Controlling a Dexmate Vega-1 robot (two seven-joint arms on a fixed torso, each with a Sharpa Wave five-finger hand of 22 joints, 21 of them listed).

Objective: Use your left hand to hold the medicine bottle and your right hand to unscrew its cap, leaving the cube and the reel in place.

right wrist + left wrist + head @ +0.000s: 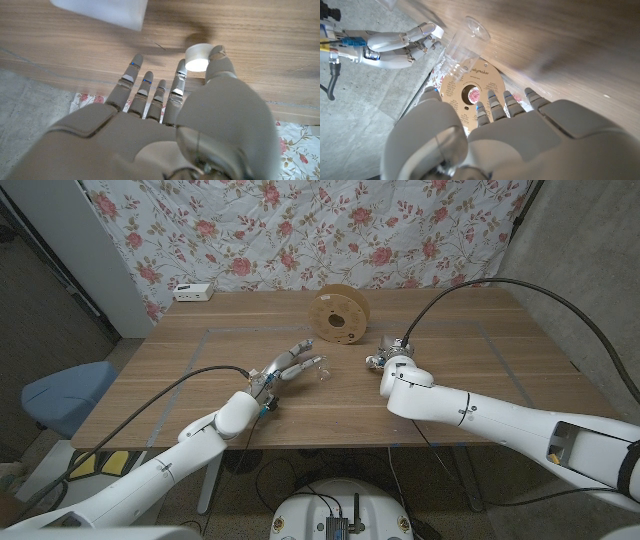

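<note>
A small clear medicine bottle point(320, 366) sits on the wooden table point(480, 370) in front of the reel; in the left wrist view the bottle point(462, 47) has an open rim and no cap. My left hand point(285, 370) reaches toward it with fingers spread, fingertips just short of it, holding nothing. My right hand point(385, 364) is a little to the bottle's right and pinches a white cap point(196, 58) between thumb and a finger; the cap point(436, 31) shows at its fingertips. The cardboard reel point(340, 315) stands on edge behind.
A white power strip point(193, 292) lies at the table's back left corner. A blue chair point(60, 395) stands off the left side. A floral curtain point(300, 230) hangs behind the table. Black cables run along both arms.
</note>
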